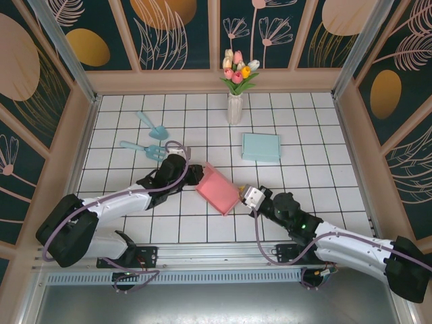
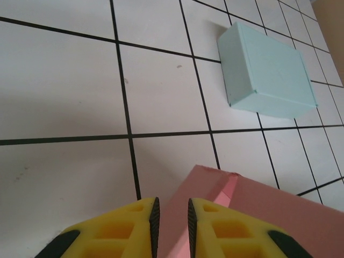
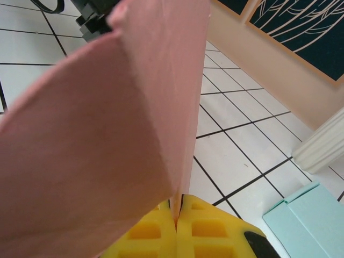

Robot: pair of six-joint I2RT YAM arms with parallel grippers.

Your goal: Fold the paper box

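Okay, on the table (image 1: 317, 175) the pink paper box (image 1: 217, 188) is being held between both arms, likely braced for folding; one wall is being pinched tight by the right gripper (image 3: 177, 207), the opposite corner straddled by the left gripper (image 2: 171, 215), jaws narrowly apart, grip unclear.

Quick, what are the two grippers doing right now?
Left gripper: jaws narrowly apart around the edge of the pink paper box; cannot tell whether it grips.
Right gripper: shut on the pink paper box.
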